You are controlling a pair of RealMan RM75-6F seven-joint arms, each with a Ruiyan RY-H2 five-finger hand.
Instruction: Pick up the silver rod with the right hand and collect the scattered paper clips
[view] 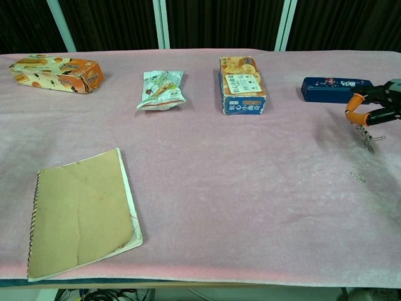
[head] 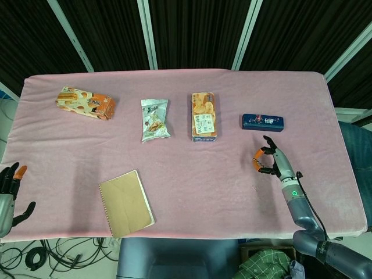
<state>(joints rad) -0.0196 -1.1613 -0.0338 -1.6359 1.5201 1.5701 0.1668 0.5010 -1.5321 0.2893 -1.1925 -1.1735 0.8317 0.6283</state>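
The right hand [view: 371, 111], fingers pinched on a thin stiff silver rod [view: 362, 130] with light paper clips [view: 369, 142] clinging below, hovers at three o'clock on the worktop [view: 250, 188], one loose clip [view: 357, 177] lying nearby.

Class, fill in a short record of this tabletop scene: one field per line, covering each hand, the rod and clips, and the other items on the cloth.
right hand: over the right side of the table, fingers pinching the silver rod
silver rod: short, pointing down, several paper clips clinging to its tip
loose paper clip: one lying on the pink cloth, apart from the rod
left hand: at the table's left edge, holding nothing, fingers apart
back row, left to right: orange snack box, snack bag, blue cracker box, dark blue case
front left: brown notebook
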